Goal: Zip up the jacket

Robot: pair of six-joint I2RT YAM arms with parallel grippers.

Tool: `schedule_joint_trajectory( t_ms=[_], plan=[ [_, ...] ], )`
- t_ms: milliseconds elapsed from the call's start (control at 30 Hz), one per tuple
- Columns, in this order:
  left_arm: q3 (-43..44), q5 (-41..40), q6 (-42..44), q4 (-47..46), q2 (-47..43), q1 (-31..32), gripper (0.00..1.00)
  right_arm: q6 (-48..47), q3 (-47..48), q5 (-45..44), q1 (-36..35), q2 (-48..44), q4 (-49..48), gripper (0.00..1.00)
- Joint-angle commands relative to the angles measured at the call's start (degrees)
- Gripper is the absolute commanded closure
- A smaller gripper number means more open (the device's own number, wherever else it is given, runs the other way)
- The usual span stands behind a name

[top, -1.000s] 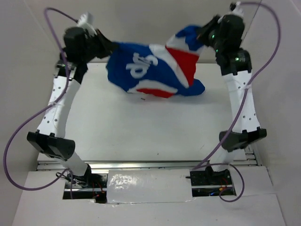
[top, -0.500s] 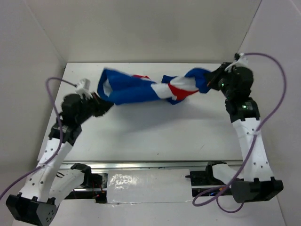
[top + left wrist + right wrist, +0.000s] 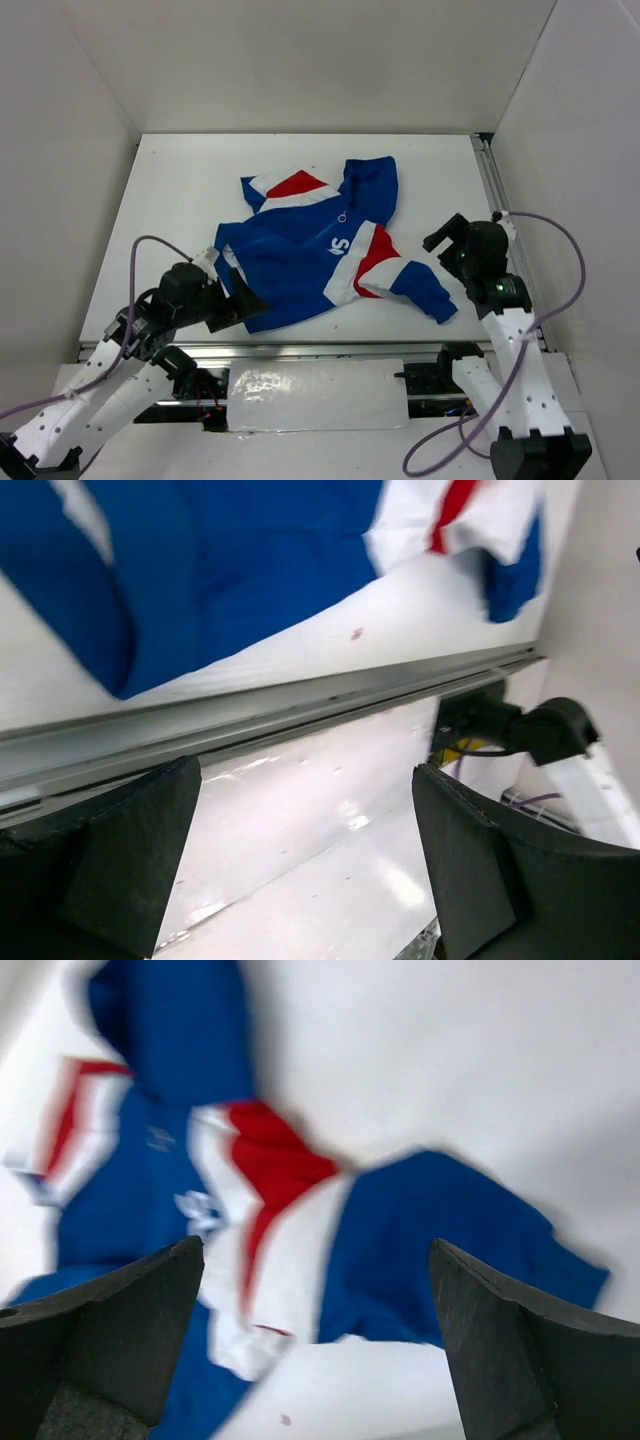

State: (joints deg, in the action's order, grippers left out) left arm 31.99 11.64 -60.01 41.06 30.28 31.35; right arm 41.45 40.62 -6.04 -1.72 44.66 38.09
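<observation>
Blue jacket between left end effector, right end effector; both parted.

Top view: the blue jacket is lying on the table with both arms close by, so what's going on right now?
The small royal-blue hooded fabric jacket with red-and-white panels lies spread out on the white table, held by neither arm. The left tool is open and empty beside the near-left hem. The right tool is open and empty just right of a sleeve. How far the front zipper is closed cannot be told from these views.
</observation>
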Motion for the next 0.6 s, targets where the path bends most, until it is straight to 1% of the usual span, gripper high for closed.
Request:
schedule_joint_trajectory(
  t_ms=[0,33,167,267,300,333,400,467,567],
  plan=[
    [5.97,-4.34,-0.81,0.69,1.79,1.95,0.01,-1.44,4.9,-0.12,-1.35,-5.46,-3.19,0.0],
    [6.76,-5.91,-0.64,0.78,2.75,2.04,0.01,-2.07,5.17,0.15,-2.67,-6.34,-3.54,0.0],
    [10.54,-9.61,0.95,-0.19,9.07,2.31,0.01,-2.34,5.09,-3.09,-4.35,-7.13,-3.98,0.0],
    [12.22,-11.29,1.47,-1.23,10.85,3.01,0.01,-2.34,4.21,-3.1,-4.61,-9.06,-6.26,0.0],
    [12.22,-11.37,1.47,-1.85,10.59,3.27,0.01,-2.08,3.77,-3.97,-4.61,-10.29,-7.66,0.0],
    [11.96,-13.81,2.26,-3.51,9.63,3.62,0.01,-1.82,3.59,-4.5,-4.53,-10.91,-8.02,0.0],
    [11.43,-14.97,2.88,-4.93,8.48,3.71,0.01,-1.37,3.41,-6.95,-4.7,-12.31,-8.64,0.0],
    [10.82,-16.03,4.37,-7.03,6.37,3.71,0.01,-2.59,2.54,-7.49,-4.79,-13.72,-9.43,0.0],
    [10.99,-16.82,4.73,-7.57,4.96,3.71,0.01,-4.36,1.13,-6.62,-4.87,-15.31,-11.36,0.0]
  ],
)
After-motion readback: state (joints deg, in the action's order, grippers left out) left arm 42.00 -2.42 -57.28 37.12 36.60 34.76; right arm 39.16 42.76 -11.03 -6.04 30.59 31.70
